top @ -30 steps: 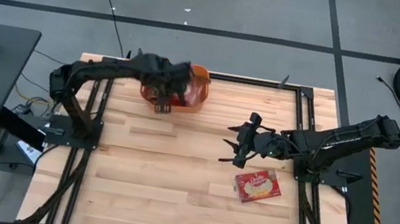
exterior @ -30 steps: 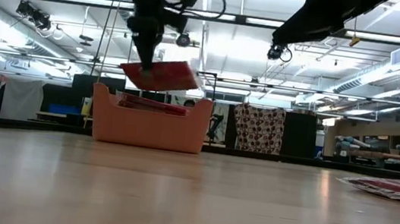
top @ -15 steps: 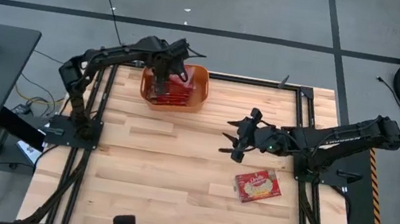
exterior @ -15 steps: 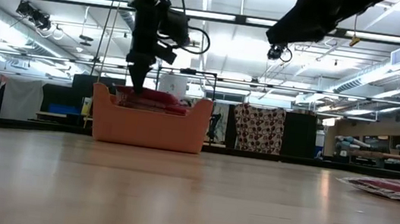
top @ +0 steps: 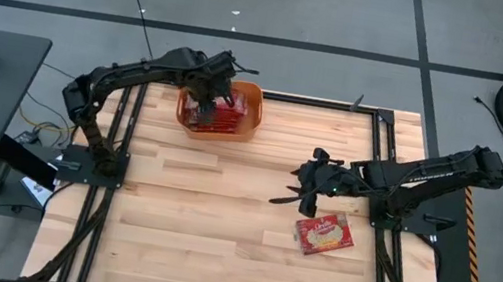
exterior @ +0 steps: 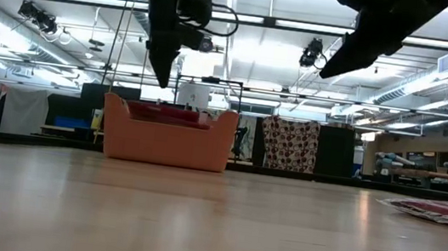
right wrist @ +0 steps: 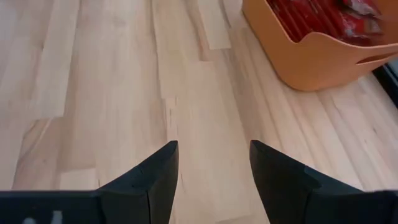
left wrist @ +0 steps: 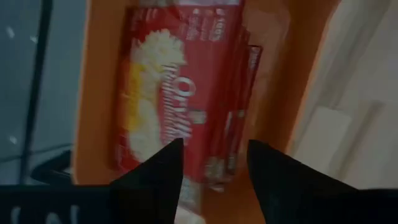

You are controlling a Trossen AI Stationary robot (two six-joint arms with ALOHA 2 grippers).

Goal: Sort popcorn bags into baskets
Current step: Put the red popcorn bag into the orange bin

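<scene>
The orange basket (top: 258,114) stands at the table's far side, left of centre, with a stack of red popcorn bags (left wrist: 180,93) lying flat in it. My left gripper (left wrist: 214,149) hangs open just above the stack, pointing down, with nothing between its fingers; the low view shows its tips (exterior: 161,79) above the basket's rim (exterior: 170,110). One more popcorn bag (top: 324,235) lies flat on the table at the near right. My right gripper (top: 299,193) hovers open above the table, just left of and beyond that bag.
Bare wooden table stretches between the basket and the loose bag. Black frame rails run along the table's edges (top: 373,140). The right wrist view shows the basket (right wrist: 311,59) far ahead of my right gripper's fingers.
My left gripper carried a popcorn bag over the basket, went down into it, opened and let go, then rose clear. The bag now lies on top of the stack. My right gripper has drifted a little toward the table's near edge, closer to the loose bag.
</scene>
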